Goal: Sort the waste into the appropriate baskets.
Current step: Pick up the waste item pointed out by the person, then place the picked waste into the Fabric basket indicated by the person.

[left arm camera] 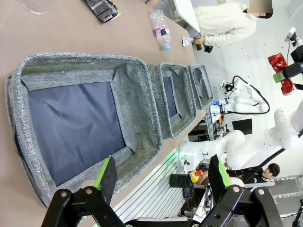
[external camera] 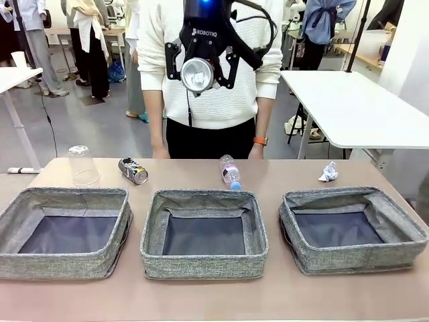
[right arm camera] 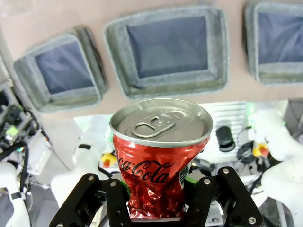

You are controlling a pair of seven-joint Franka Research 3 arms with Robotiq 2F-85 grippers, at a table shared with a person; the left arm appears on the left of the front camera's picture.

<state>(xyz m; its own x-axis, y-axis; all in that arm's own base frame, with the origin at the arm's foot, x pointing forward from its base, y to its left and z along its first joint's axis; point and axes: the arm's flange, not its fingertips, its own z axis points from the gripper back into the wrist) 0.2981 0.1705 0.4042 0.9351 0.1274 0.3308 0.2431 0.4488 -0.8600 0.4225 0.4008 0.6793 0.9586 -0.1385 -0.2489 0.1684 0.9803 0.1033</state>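
counter (external camera: 201, 298): brown, smooth top | person (external camera: 214, 94): white ribbed sweater, dark trousers, standing at counter's far edge | orange wristband (external camera: 260, 141): just above counter's far edge | white table (external camera: 355, 107): beyond counter, far right | floor (external camera: 100, 134): grey, beyond counter's far left

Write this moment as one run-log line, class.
right fingers: shut on crushed red can, held high | left fingers: open, empty | baskets: empty | cup, dark can, bottle, paper ball: on table
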